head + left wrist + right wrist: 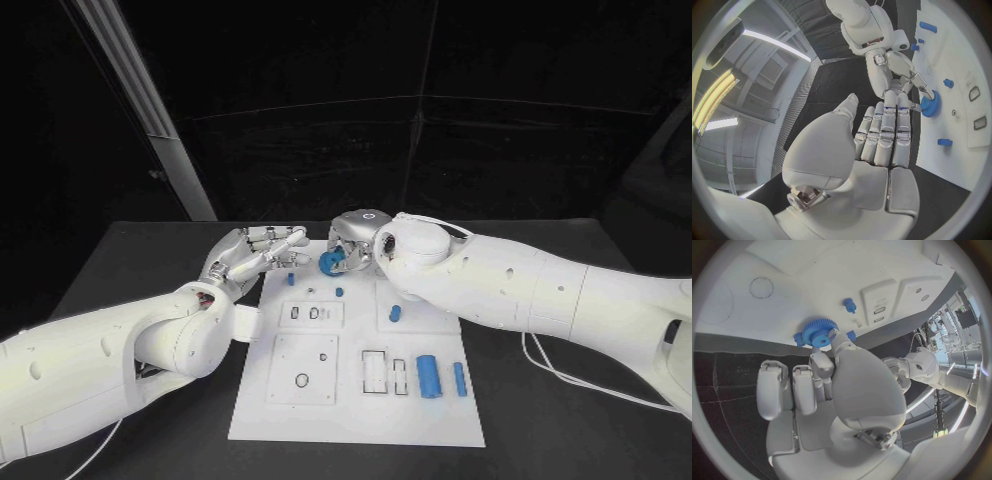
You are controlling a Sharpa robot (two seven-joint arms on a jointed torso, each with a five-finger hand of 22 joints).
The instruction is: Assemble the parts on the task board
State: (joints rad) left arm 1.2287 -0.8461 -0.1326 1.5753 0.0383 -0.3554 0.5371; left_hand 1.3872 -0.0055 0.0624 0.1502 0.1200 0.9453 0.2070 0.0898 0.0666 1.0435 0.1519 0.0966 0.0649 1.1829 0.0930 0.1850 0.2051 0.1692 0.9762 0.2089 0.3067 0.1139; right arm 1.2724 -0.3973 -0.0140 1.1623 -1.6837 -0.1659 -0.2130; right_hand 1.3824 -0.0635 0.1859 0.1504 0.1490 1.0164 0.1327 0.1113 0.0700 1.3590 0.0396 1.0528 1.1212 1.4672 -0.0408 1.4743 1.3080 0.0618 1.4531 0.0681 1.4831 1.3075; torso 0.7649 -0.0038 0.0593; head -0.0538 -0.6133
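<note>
The white task board lies in the middle of the black table. At its far edge my right hand pinches a blue gear between thumb and a finger; the left wrist view shows the same gear under those fingertips, and the right wrist view shows the gear over the board. I cannot tell whether the gear touches the board. My left hand hovers by the board's far left corner, fingers stretched out and holding nothing, a short way left of the gear.
Small blue pegs stand on the far half of the board. A thick blue cylinder and a slim one lie at its right near side, beside rectangular slots. Cables trail on the right.
</note>
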